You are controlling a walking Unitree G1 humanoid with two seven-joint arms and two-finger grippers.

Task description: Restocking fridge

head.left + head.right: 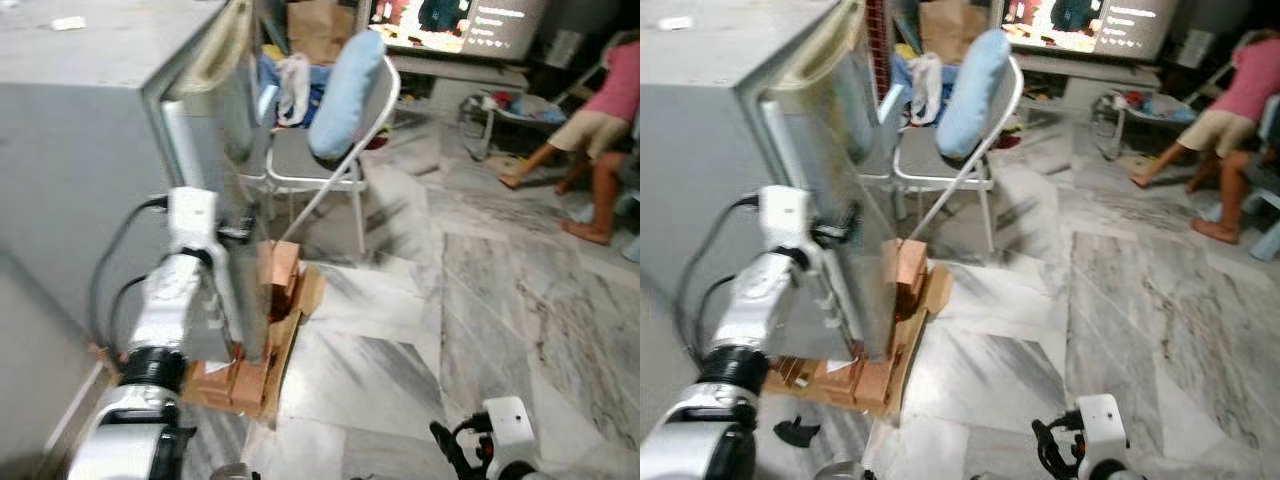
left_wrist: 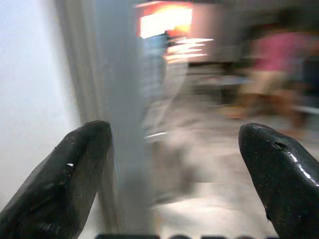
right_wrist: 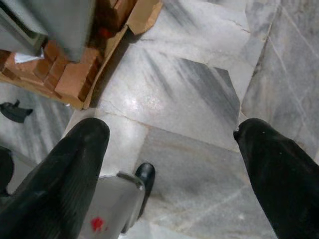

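The fridge (image 1: 90, 150), grey, stands at the robot's left on bricks (image 1: 235, 380) and cardboard over the marble floor (image 1: 480, 300). The left gripper (image 2: 174, 169) is raised at the fridge's front edge, fingers spread wide and holding nothing. The right gripper (image 3: 172, 164) hangs low over the floor, likewise wide open and empty.

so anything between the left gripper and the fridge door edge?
Nothing visible. The left gripper is open at the fridge door's edge, one finger beside the door face, the other on the room side. The folding chair stands farther back, and the right gripper hangs open over the floor.
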